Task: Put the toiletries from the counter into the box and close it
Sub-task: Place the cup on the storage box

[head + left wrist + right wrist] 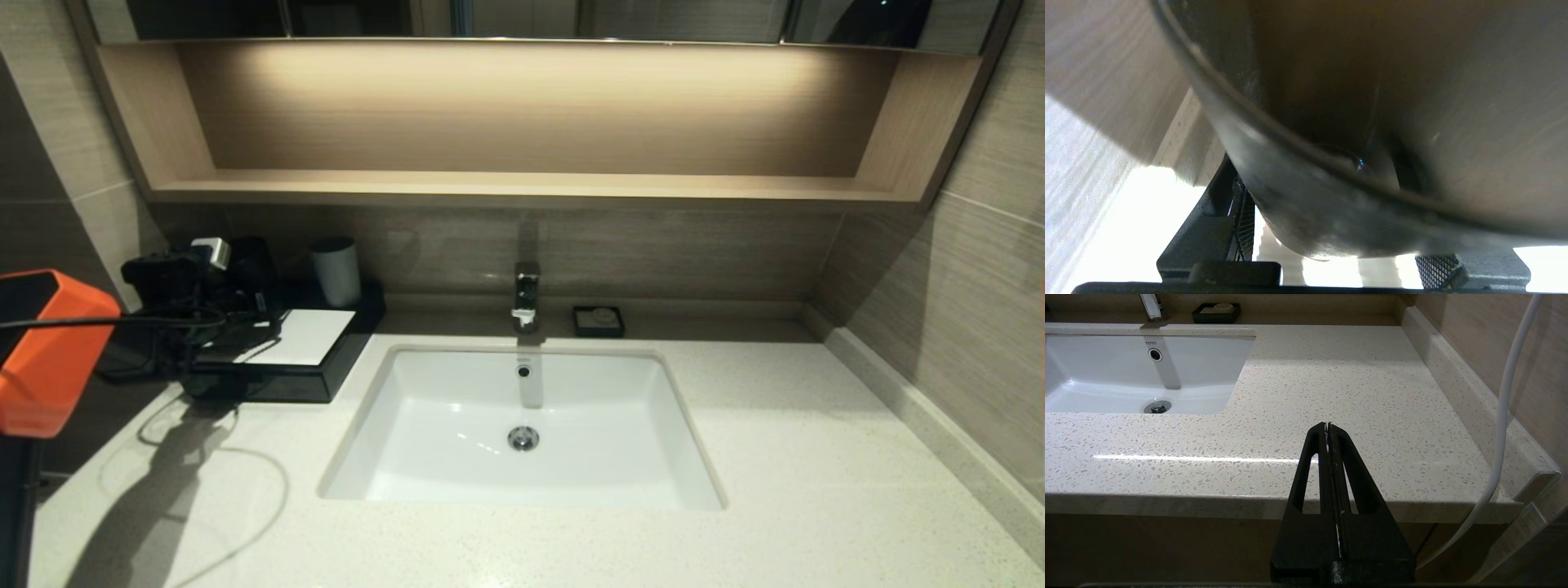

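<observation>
The box (306, 336), low and black with a white top panel, sits at the back left of the counter (816, 457). My left gripper (233, 273) hangs over the box's left end. It is shut on a dark cylindrical cup (251, 260). In the left wrist view that cup (1331, 122) fills the space between the mesh-padded fingers (1243, 216). No toiletries but the soap in its dish show in any view. My right gripper (1327, 425) is shut and empty, at the counter's front edge, right of the basin (1106, 375).
A grey cup (336, 271) stands on the box's back right part. The faucet (526, 294) and a small black soap dish (598, 321) line the back wall behind the basin (522, 425). A thin cable (245, 506) loops over the counter's left front. A wooden shelf (522, 188) overhangs.
</observation>
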### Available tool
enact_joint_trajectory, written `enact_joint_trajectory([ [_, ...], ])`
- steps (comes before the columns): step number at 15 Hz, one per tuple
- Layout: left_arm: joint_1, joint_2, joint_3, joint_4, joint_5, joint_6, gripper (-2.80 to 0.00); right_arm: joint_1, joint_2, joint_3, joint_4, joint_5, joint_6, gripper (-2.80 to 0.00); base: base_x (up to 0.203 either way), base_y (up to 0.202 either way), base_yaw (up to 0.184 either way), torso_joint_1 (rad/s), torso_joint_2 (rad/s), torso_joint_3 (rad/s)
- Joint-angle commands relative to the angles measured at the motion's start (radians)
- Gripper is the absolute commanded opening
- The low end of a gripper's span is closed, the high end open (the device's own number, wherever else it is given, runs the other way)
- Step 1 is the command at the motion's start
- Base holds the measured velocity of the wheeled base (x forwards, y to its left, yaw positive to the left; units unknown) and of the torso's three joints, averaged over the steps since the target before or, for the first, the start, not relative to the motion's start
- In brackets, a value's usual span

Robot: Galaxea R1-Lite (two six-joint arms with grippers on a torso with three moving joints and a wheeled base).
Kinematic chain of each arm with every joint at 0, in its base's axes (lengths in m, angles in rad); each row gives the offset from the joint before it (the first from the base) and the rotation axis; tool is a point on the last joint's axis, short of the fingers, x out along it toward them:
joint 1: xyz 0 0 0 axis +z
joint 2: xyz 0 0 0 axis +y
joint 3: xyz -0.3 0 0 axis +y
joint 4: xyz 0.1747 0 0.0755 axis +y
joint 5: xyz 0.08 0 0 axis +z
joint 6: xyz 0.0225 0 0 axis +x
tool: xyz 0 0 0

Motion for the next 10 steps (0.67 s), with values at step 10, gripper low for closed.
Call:
enact_joint_trajectory([
  [10,-0.002,0.053,-0.142,0.065,0.0,-0.011,-2.8,0.0,0.0,0.002,0.0,0.0,0.0,-2.8,0.0,0.0,0.0,0.0,0.0,0.0],
])
